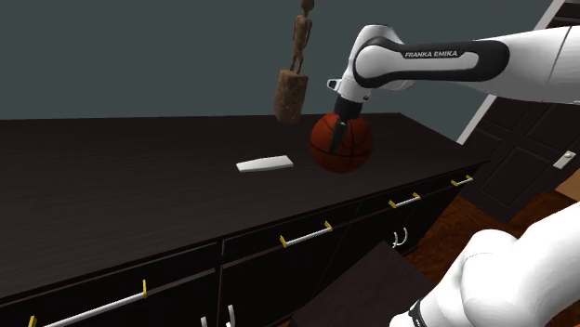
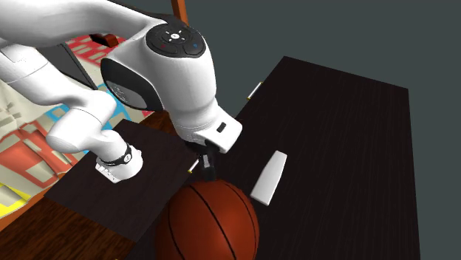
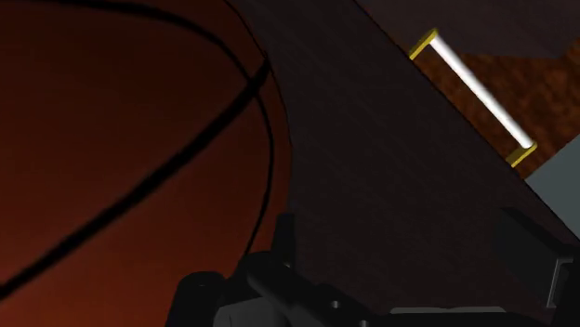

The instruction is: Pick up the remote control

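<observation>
The only writing that can be read is "FRANKA EMIKA", in white on the dark band of the arm [image 1: 437, 58] in the shoulder view.

One of each thing stands on the dark surface [image 1: 112, 176]: one white remote control [image 1: 265, 164], one orange-brown basketball [image 1: 341, 142] and one brown wooden figurine [image 1: 296, 70] on a stump-like base. The remote control lies flat about midway between the front and back edges. The basketball rests just beside one end of it, with a small gap between them, and the figurine stands at the back edge behind the ball. Along the front, below the edge, four white bar handles [image 1: 307, 235] with yellow ends can be counted in full.

The black pincer [image 1: 340, 130] hangs at the top of the basketball, away from the remote control; whether it is open or closed cannot be told.

The second exterior view looks down on the arm's round joint cap and adds a patterned red and yellow rug [image 2: 37, 148]. The wrist view brings the ball's black seams close, with one handle beyond the front edge.
</observation>
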